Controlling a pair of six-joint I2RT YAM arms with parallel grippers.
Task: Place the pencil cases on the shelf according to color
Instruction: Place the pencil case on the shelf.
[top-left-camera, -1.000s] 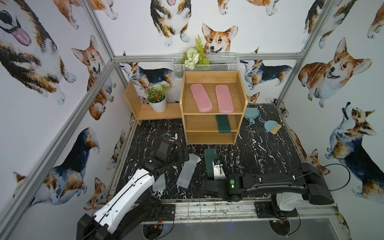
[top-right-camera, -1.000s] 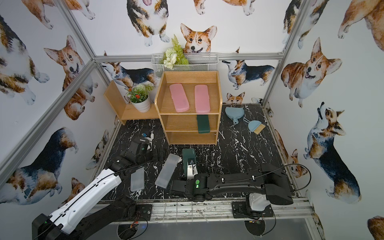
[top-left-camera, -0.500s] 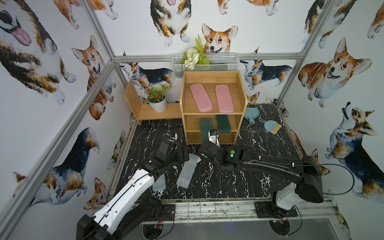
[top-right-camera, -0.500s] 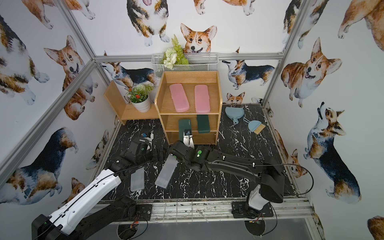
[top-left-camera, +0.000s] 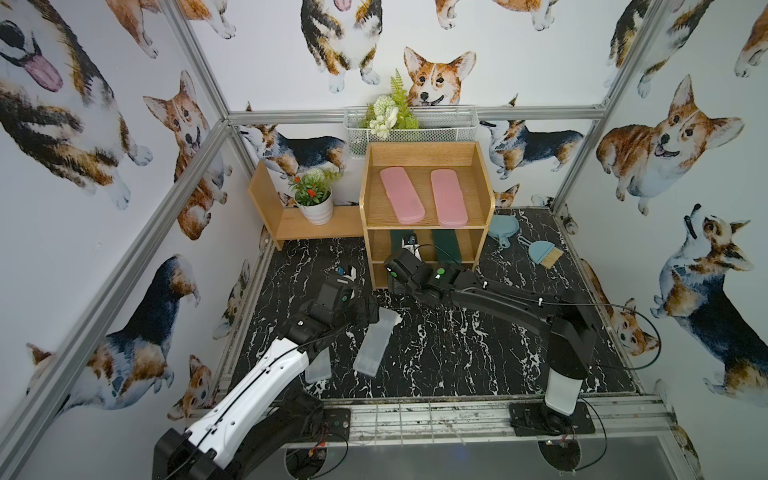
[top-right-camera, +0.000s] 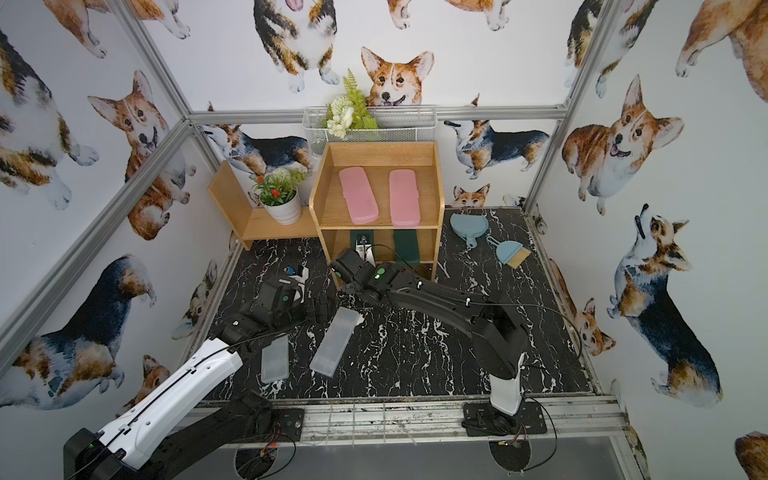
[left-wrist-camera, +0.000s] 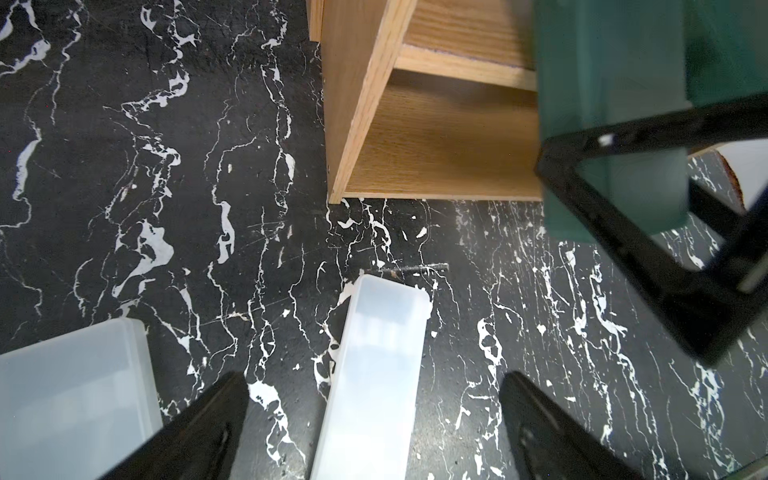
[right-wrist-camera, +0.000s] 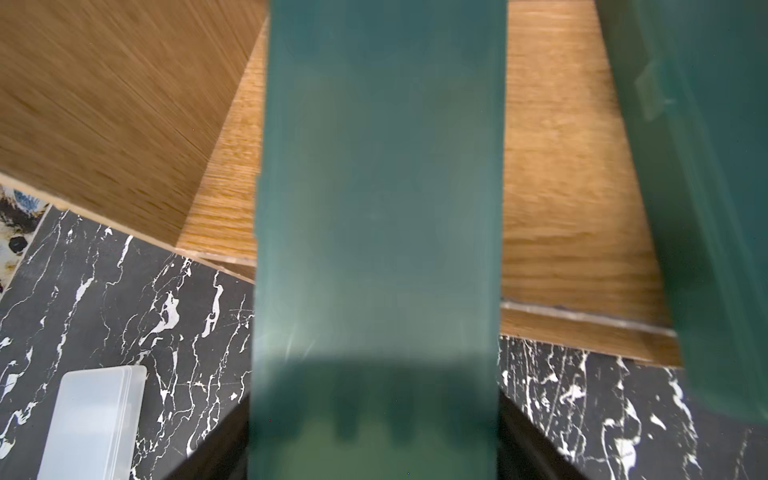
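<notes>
Two pink pencil cases (top-left-camera: 401, 195) (top-left-camera: 448, 197) lie on top of the wooden shelf (top-left-camera: 424, 153). A dark green case (top-left-camera: 446, 247) rests on the middle tier. Beside it a second green case (right-wrist-camera: 374, 208) reaches into that tier, its near end sticking out in front. My right gripper (top-left-camera: 405, 253) has a finger along each long edge of it; no gap shows. Two frosted cases (top-left-camera: 376, 345) (top-left-camera: 319, 368) lie on the black marble floor. My left gripper (left-wrist-camera: 370, 382) hangs open over the longer one (left-wrist-camera: 374, 374), its fingers apart from both sides.
An L-shaped wooden stand (top-left-camera: 320, 224) with a potted plant (top-left-camera: 316, 203) sits left of the shelf. A white wire basket (top-left-camera: 411, 129) hangs on the back wall. A light-blue dustpan (top-left-camera: 503, 226) and brush (top-left-camera: 544, 253) lie right of the shelf.
My right arm has carried the green case from the front of the floor up to the shelf and pushed it into the middle tier. The left arm has stayed still.
</notes>
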